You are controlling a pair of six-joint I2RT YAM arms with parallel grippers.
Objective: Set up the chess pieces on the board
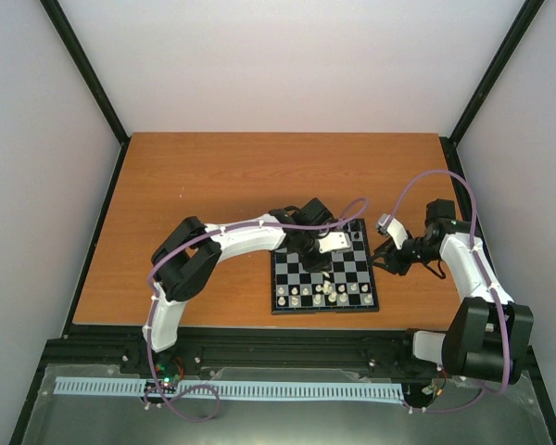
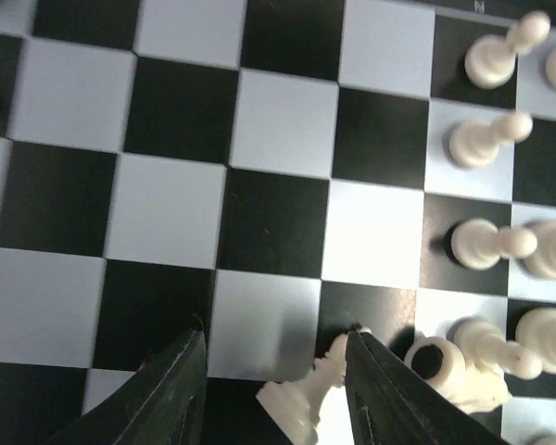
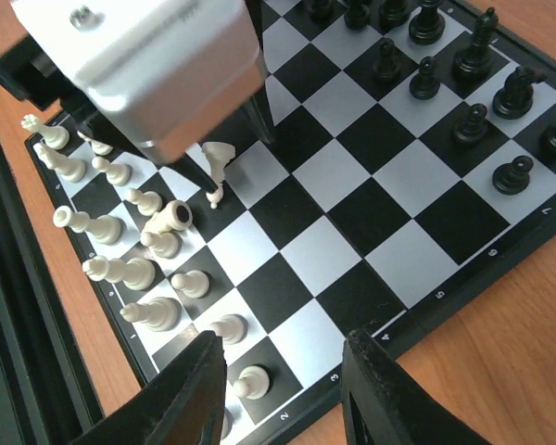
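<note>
On the board (image 1: 352, 267), flat on the table (image 1: 213, 176): cream-white chess pieces (image 3: 130, 271) crowded in rows along the edge near the arm bases, black pieces (image 3: 424, 79) along the far edge. Between the fingers of the left gripper (image 2: 276, 345), one white piece (image 2: 301, 403), tipped over on its side just beyond the white rows, long axis roughly level (touching one finger only, as far as visible). Jaws there apart, not clamped. Right gripper (image 3: 283, 348) above the board's corner, jaws partly open.
</note>
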